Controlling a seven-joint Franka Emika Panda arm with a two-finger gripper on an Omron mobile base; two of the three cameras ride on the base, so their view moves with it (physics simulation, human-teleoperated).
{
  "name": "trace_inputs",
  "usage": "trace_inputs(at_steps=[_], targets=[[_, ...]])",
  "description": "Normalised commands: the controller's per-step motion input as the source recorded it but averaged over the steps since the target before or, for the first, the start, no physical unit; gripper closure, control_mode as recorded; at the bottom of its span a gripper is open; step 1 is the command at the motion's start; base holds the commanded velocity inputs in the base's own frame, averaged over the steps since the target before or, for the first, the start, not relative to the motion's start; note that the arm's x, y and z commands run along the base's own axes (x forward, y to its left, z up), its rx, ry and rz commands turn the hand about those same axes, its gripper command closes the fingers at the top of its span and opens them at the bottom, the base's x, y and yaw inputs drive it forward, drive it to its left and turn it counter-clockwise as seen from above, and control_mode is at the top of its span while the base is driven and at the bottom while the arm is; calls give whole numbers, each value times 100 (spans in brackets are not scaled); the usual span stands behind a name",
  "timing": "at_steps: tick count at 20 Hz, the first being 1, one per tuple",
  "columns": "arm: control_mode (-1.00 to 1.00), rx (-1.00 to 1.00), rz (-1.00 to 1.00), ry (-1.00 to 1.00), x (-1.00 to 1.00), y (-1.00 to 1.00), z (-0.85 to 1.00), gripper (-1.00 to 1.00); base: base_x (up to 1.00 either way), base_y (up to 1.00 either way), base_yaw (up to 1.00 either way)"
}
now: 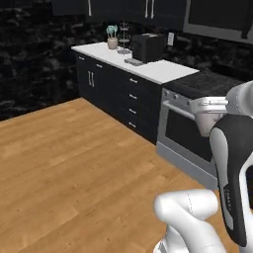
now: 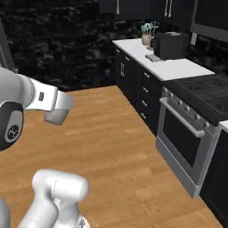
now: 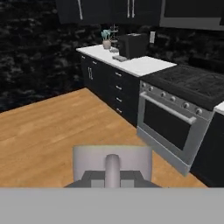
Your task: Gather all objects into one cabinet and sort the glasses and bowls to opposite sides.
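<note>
Several black cabinets (image 3: 105,11) well beyond hand (image 3: 112,171).

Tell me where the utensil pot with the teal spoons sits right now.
The utensil pot stands at the far left end of the white counter, just left of the wire basket stand and the black appliance.

the white arm (image 1: 232,163) rises at the lower right of the left base view, folded at a dark elbow, with its forearm reaching level to the left. in the right base view the wrist (image 2: 42,99) stretches level to the right. the gripper (image 3: 112,171) hangs in mid-air, aimed forward and a little down, its jaws pressed together on the handle of a mug.
</note>
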Motion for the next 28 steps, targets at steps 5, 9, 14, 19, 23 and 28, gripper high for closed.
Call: trace_inputs(at_steps=[5, 9, 14, 19, 23, 28], targets=[[100, 0, 0, 0, 0, 0, 0, 100, 20, 0, 85], [100, 0, 0, 0, 0, 0, 0, 100, 66, -2, 63], [100, 0, 0, 0, 0, 0, 0, 100, 100, -3, 21], [100, 0, 0, 0, 0, 0, 0, 100, 100, -5, 11], [100, 0, 0, 0, 0, 0, 0, 100, 100, -1, 5], [100, 0, 0, 0, 0, 0, 0, 100, 100, -10, 1]])
